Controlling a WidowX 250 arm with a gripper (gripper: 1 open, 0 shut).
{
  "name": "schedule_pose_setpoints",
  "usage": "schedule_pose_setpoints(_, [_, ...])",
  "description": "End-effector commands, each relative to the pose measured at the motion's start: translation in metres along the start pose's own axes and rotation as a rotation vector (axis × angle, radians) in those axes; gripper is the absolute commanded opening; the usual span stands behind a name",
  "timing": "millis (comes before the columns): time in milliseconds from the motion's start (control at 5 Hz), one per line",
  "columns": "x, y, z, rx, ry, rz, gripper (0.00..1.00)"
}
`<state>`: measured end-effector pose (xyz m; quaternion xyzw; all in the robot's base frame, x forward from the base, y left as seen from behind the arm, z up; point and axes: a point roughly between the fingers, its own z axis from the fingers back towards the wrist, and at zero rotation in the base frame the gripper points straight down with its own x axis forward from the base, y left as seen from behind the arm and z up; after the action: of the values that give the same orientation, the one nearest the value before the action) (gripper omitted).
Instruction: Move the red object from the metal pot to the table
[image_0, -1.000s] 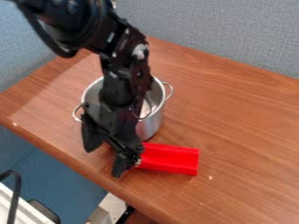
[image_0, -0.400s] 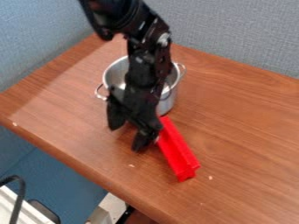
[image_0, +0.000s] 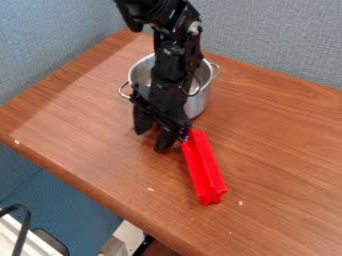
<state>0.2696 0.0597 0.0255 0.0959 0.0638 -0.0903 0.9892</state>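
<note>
Wears dark, near-black colouring along the whole visible arm (image_0: 171, 45), with small pale glints picking out edges and raised parts on a mostly dull surface. Looks knobbly and segmented rather than smooth, built from chunky, uneven sections, and branches at the gripper (image_0: 154, 137) into dark, angular pieces. Shows finer details too blurred to tell apart, screws and markings included.

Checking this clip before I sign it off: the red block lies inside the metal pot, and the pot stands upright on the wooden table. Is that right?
Not quite: the camera view shows the red block outside the metal pot, which does stand upright on the wooden table.
</note>
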Motion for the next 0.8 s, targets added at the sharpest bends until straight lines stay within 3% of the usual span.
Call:
schedule_pose_setpoints(0, [0.010, 0.008, 0.009, -0.004, -0.027, 0.036, 0.00])
schedule_pose_setpoints(400, [0.011, 0.009, 0.014, -0.003, -0.045, -0.011, 0.00])
schedule_pose_setpoints(600, [0.011, -0.003, 0.018, -0.002, -0.056, -0.041, 0.00])
